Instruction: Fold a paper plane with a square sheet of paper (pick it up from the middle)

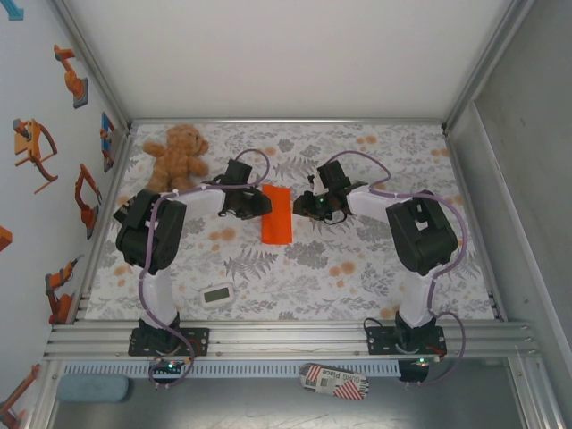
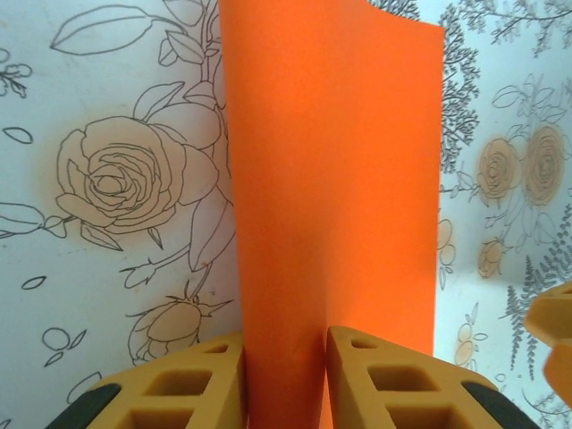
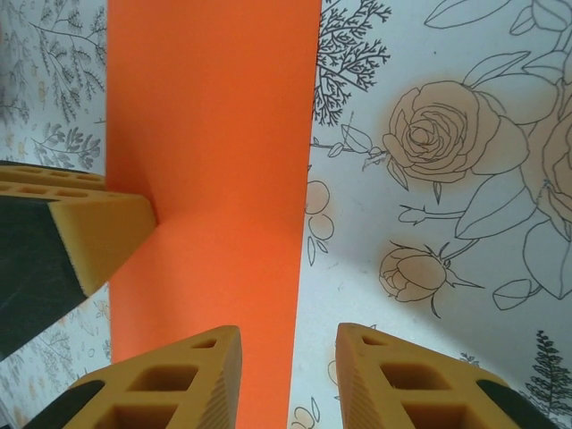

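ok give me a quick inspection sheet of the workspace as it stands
surface: floral-print table cover, flat
job's things: orange paper folded into a narrow rectangle, lying at centre; not yet a plane shape
clutter: teddy bear at far left; white timer near the left arm's base
grippers: left tool and right tool both open, at the paper from opposite sides; one left finger tip sits on it
cables: purple cables loop along both arms, off the paper
surroundings: white enclosure walls; robot-arm stickers on the left wall
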Controlling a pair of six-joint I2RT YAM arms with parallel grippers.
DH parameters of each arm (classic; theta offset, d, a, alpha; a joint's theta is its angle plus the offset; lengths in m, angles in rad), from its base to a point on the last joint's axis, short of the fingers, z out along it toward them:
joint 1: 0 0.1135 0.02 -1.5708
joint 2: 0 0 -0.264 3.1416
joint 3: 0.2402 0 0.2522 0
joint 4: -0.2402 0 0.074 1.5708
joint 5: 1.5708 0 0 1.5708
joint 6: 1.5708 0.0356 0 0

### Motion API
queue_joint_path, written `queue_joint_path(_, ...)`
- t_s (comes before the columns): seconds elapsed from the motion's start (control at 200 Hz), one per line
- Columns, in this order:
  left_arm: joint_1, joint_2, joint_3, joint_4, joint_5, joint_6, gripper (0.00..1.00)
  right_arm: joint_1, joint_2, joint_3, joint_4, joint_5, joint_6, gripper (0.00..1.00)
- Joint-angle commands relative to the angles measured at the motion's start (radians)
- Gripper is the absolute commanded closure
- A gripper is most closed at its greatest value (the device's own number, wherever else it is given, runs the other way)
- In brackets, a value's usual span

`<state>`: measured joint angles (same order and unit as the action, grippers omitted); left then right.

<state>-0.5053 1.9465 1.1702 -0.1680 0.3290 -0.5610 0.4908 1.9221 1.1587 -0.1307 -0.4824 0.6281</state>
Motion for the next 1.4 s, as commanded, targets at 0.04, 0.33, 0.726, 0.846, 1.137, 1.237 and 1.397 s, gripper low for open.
queue_joint_path(0.04, -0.002, 0.023, 0.031, -0.042, -0.015, 0.014, 0.7, -0.007, 0.017, 0.025, 0.008, -0.016, 0.008, 0.67)
queue_joint_path(0.33, -0.002, 0.038, 0.044, -0.098, -0.072, -0.001, 0.7, -0.008, 0.034, 0.039, -0.004, -0.018, 0.004, 0.67)
queue_joint_path(0.726, 0.021, 0.06, 0.049, -0.112, -0.008, 0.068, 0.73, 0.0, 0.063, 0.053, 0.013, -0.106, -0.004, 0.73)
queue_joint_path(0.846, 0.023, 0.065, 0.051, -0.113, -0.003, 0.072, 0.73, 0.018, 0.086, 0.083, -0.008, -0.122, -0.019, 0.78)
queue_joint_path(1.137, 0.022, 0.056, 0.055, -0.117, -0.013, 0.063, 0.72, 0.035, 0.159, 0.137, -0.062, -0.11, -0.023, 0.8)
queue_joint_path(1.237, 0.022, 0.051, 0.059, -0.116, -0.014, 0.056, 0.71, 0.04, 0.174, 0.142, -0.074, -0.102, -0.025, 0.8)
queue_joint_path(1.397, 0.021, 0.03, 0.067, -0.128, -0.023, 0.041, 0.69, 0.042, 0.186, 0.139, -0.098, -0.07, -0.026, 0.81)
